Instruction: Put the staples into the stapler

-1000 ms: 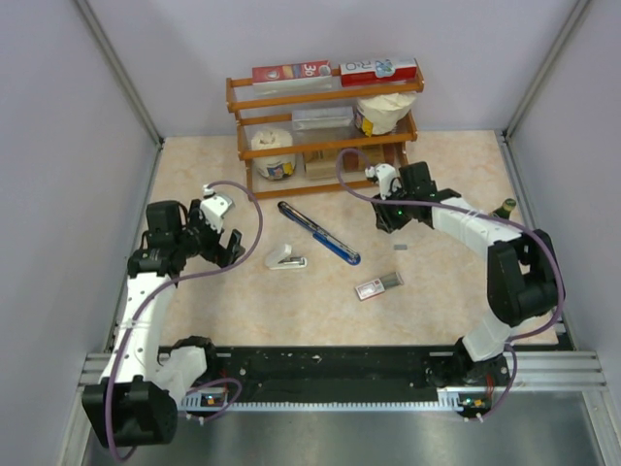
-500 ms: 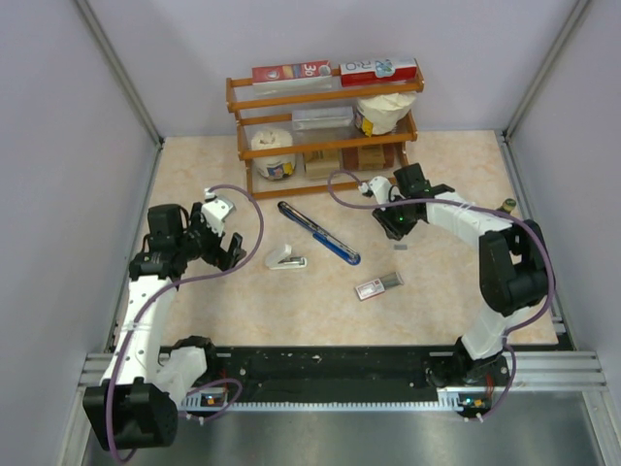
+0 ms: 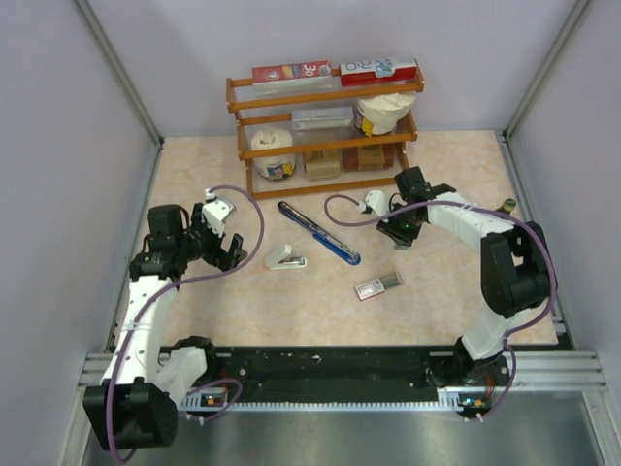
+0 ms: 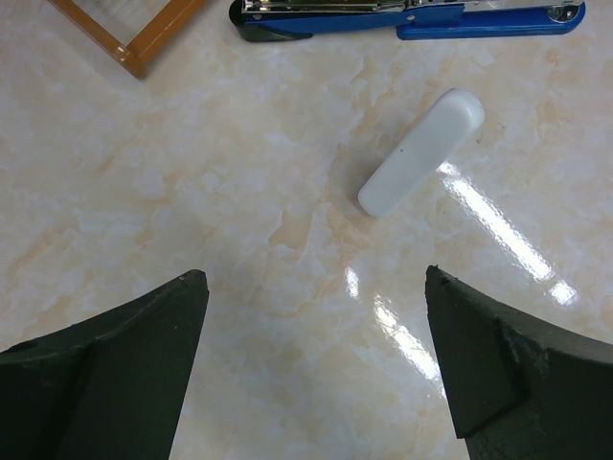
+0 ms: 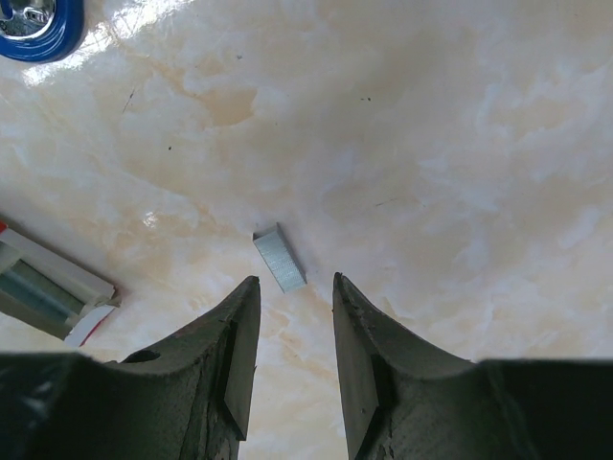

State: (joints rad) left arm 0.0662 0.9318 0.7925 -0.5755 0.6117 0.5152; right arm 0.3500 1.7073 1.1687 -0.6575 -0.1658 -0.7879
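The left gripper [image 4: 316,287] stood wide open over the table [image 3: 243,301]. The right gripper [image 5: 294,286] had its jaws narrowly apart, grasping nothing. The grey staple strip [image 5: 280,259] lay flat just ahead of their gap.

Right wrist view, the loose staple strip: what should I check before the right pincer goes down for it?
1. Staple strip lies alone on the table: ok.
2. Right pincer jaws apart, nothing between them: ok.
3. Strip squared to the jaws: not ok, it lies slanted.
4. Blue stapler opened out flat: ok.
5. Whether it already holds staples: cannot tell.
6. Left pincer open, apart from the white stapler: ok.
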